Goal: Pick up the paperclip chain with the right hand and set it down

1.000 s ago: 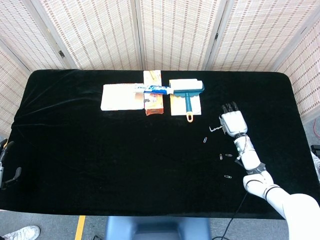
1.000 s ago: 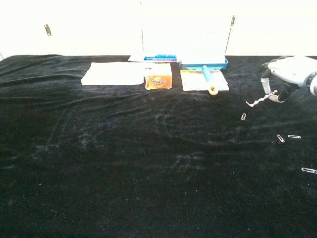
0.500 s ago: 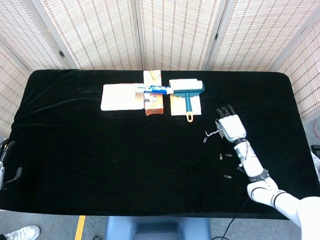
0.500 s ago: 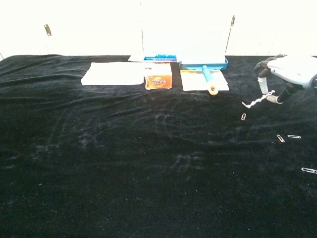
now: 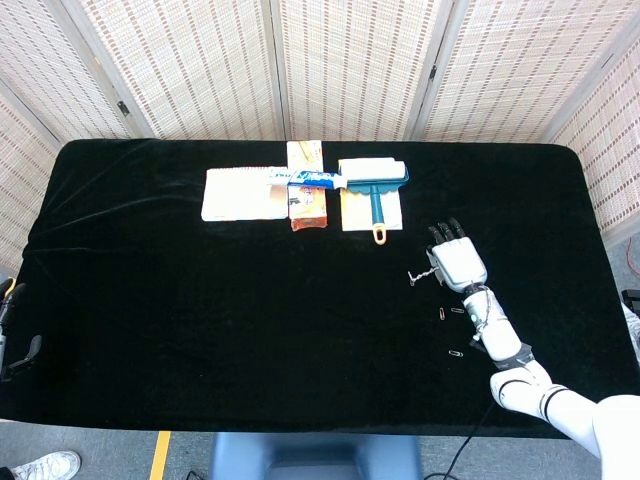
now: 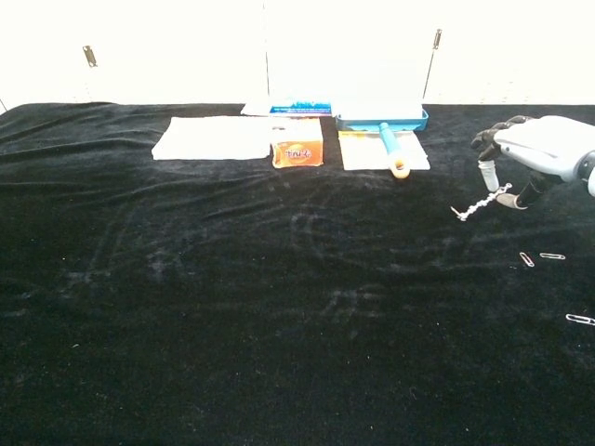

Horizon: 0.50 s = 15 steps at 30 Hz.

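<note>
One black cloth table [image 5: 200, 290], woven screens [image 5: 350, 60] behind.

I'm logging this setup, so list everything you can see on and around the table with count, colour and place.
Paperclip chain: one, silver, hanging from the right hand above the cloth at table right.
Loose paperclips: three seen, silver, on the cloth near the right edge.
Lint roller: one, teal handle with an orange tip, back centre on a pale sheet.
Orange packet: one, back centre.
White pad: one, back, left of the packet.
Table: one, covered in black cloth.
Folding screen: pale woven panels behind the table.
Right hand: white with dark fingers, pinching the chain.
Left hand: partly in view at the far left.
</note>
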{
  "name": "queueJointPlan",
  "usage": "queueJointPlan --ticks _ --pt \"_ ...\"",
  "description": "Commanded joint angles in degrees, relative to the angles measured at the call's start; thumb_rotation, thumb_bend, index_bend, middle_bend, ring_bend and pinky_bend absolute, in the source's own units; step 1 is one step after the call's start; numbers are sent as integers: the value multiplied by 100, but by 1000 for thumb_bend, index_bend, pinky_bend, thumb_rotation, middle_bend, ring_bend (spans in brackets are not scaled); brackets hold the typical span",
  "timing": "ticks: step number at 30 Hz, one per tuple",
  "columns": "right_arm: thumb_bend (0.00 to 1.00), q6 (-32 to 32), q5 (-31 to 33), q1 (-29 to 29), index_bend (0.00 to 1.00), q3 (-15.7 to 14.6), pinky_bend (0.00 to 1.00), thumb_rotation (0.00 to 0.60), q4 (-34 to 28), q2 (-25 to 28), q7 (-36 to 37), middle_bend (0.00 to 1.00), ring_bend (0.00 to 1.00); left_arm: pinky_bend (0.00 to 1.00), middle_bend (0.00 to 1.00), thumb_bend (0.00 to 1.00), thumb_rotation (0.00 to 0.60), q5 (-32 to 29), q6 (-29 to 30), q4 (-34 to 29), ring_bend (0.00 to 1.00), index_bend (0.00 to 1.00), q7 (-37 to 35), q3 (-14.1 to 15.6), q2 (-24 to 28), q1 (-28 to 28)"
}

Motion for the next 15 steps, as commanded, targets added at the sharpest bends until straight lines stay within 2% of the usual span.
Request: queueJointPlan --ticks 1,9,15 --pt "394 16 -11 -10 939 -5 0 600 -22 19 31 160 80 0 23 494 600 3 5 1 4 0 3 -1 -1 1" --pt "395 427 -126 -274 939 -45 0 600 -620 483 182 160 80 0 23 494 600 -29 25 3 4 0 49 -14 -17 15" --pt "395 756 -256 -603 939 -258 0 600 -1226 941 53 160 80 0 23 495 600 -127 23 -22 4 0 190 -59 -48 8"
